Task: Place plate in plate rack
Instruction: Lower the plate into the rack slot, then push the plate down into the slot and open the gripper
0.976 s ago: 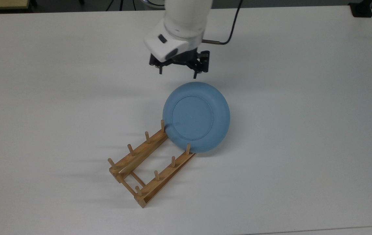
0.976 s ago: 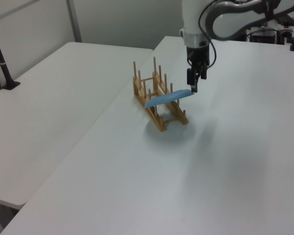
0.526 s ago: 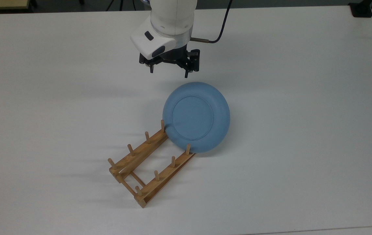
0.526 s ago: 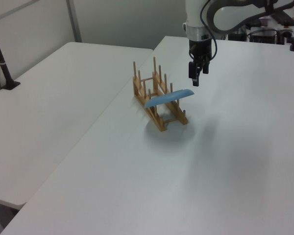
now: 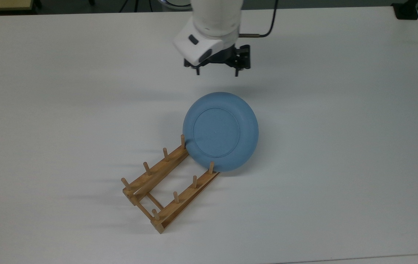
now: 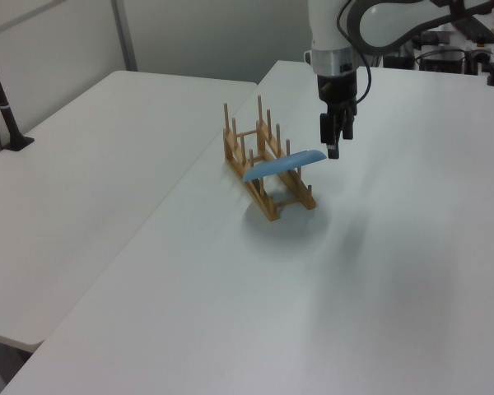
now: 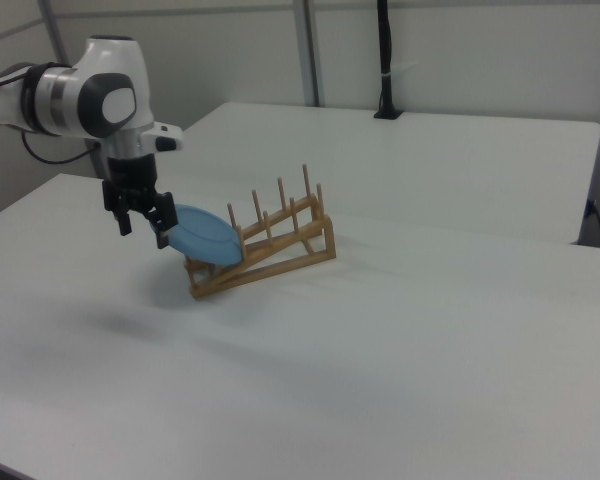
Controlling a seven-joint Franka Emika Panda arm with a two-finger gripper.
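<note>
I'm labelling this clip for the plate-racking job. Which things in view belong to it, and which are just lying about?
Belongs to the job:
- plate, lying tilted on one end of the rack, foot ring up
- plate rack, wooden, on the white table
- hand, open, above the table beside the plate

Just lying about:
- black post on the neighbouring table
- black base at the table's corner

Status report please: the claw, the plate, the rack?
Claw open, empty, above the table beyond the plate. Round light-blue plate lies tilted, underside up, on one end of the long wooden plate rack. Nothing in the way.
</note>
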